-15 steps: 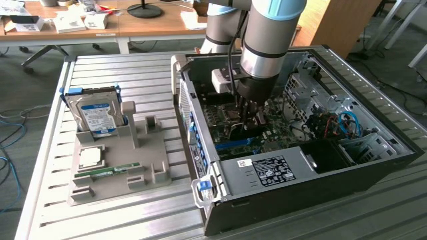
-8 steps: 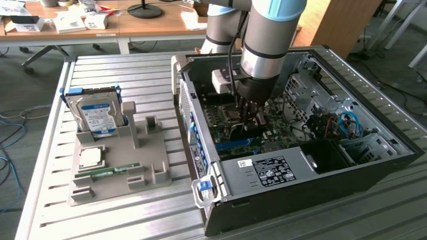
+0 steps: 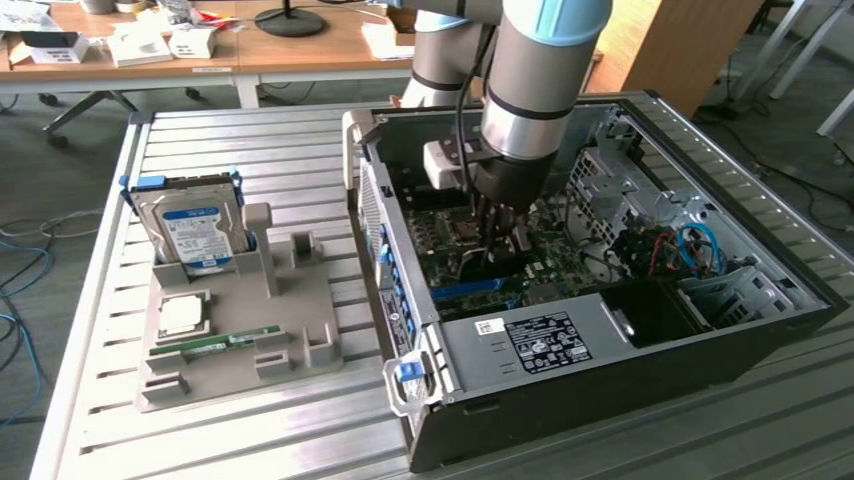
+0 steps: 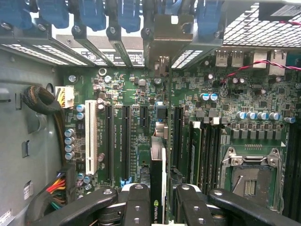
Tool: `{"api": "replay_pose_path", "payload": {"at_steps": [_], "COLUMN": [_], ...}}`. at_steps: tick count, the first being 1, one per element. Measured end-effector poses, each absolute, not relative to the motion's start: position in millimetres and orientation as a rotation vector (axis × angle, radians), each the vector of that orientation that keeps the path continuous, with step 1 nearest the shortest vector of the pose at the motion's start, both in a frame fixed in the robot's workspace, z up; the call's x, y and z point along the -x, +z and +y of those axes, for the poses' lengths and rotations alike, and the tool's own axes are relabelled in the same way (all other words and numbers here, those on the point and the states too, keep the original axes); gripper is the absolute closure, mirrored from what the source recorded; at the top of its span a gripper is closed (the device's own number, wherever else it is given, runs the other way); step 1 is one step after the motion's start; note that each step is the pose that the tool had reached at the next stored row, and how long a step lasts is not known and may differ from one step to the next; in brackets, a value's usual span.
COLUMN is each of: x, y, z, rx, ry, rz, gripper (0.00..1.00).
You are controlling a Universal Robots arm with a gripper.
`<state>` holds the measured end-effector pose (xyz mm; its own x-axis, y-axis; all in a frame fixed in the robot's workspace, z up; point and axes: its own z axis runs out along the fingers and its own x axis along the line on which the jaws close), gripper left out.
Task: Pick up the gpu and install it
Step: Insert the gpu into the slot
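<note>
Half inside the case (image 3: 747, 330), gripped the gpu (image 4: 156, 169) edge-on in the claw (image 4: 160, 200) over the motherboard slots (image 4: 126, 141); could have jammed there if tilted or misaligned.

you see ribbed bare metal on the table (image 3: 254, 150), matt grey sheet metal on the computer case (image 3: 603, 168), a glossy green motherboard (image 4: 136, 89) and a smooth black edge on the gpu (image 4: 156, 179).

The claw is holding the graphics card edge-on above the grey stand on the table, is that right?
No. The claw is holding the graphics card edge-on above the green board inside the open computer case, not above the grey stand, as the exterior view shows.
</note>
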<state>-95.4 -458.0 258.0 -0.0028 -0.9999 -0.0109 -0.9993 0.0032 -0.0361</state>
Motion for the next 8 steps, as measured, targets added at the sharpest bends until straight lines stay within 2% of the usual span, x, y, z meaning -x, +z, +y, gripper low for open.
{"api": "replay_pose_path", "payload": {"at_steps": [8], "x": [95.4], "y": [257.1], "z": [-457.9], "rx": [2.194], "ry": [-0.028], "rz": [2.201], "gripper": [0.74]}}
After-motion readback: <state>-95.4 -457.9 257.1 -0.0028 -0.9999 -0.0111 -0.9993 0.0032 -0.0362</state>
